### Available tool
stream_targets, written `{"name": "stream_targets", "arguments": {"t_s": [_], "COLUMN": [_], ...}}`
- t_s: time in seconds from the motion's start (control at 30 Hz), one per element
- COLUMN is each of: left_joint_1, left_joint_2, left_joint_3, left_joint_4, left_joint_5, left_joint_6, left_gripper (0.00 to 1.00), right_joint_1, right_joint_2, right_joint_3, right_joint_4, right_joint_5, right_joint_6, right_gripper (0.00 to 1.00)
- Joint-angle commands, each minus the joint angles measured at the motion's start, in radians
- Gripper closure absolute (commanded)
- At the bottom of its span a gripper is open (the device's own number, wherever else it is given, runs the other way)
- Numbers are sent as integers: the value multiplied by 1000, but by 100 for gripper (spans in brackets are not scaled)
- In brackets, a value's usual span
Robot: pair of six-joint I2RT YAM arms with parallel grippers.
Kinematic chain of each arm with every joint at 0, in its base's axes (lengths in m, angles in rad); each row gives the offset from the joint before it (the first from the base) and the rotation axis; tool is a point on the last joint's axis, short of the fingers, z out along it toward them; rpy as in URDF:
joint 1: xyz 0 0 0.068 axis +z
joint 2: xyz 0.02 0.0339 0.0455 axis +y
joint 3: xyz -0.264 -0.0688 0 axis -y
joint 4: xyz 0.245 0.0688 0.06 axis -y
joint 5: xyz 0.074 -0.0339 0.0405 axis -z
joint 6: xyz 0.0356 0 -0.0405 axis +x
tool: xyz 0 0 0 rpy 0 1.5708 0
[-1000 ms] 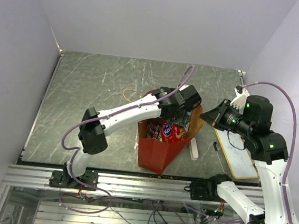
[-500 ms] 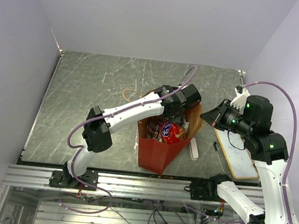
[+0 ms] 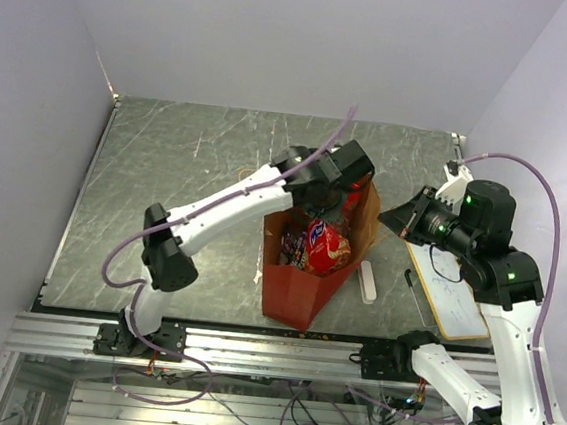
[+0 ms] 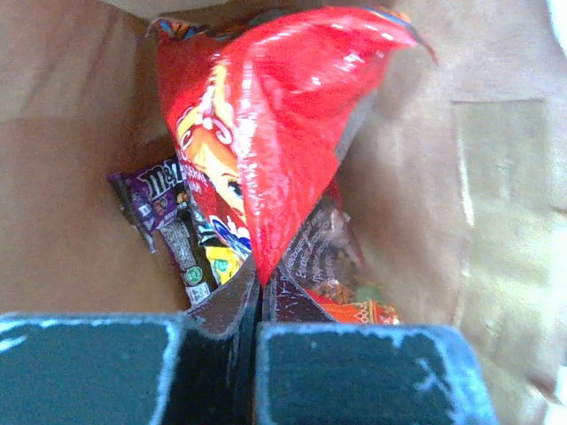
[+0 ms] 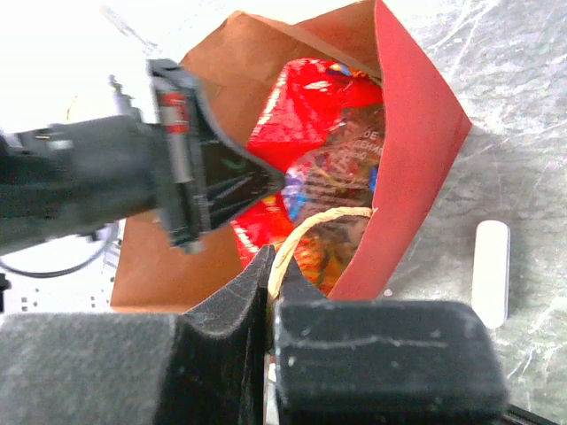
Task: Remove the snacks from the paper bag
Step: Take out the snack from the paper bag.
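The paper bag, red outside and brown inside, stands open at the table's middle front. My left gripper reaches into it from above and is shut on a corner of the red chip bag, whose blue logo shows in the top view. Under it lie a purple candy pack, a yellow pack and a clear crinkly wrapper. My right gripper is shut on the bag's tan loop handle at the bag's right rim.
A white eraser lies on the table just right of the bag. Further right are a small whiteboard and a dark pen. The bag's other loop handle hangs out behind its far left side.
My left gripper closed on the chip bag and the left arm rose, pulling the chip bag up inside the paper bag. The right arm kept hold of the handle.
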Motion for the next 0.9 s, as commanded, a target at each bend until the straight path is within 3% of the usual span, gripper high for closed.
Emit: {"name": "stream_targets", "arguments": {"t_s": [0.0,0.3,0.5,0.7,0.87], "left_joint_1": [38,96,141,159,160], "left_joint_2": [-178,-360,-481,-573,-553], "left_joint_3": [56,71,78,84,195], "left_joint_4": [85,159,292,438,409], "left_joint_5": [83,148,149,16,-149], "left_joint_6": [-17,-13,-11,4,59], "left_gripper": [93,93,93,93,93], "right_joint_1": [-4,-4,-4,-4,-4], "right_joint_2": [-2,13,27,37,53], "right_joint_3": [-21,-45,-63,-57,-20], "right_joint_4": [52,75,100,92,74], "right_joint_5": [-12,-30,-52,-41,-20], "right_joint_6": [-4,-12,-18,-60,-115], "right_gripper": [100,100,100,100,100]}}
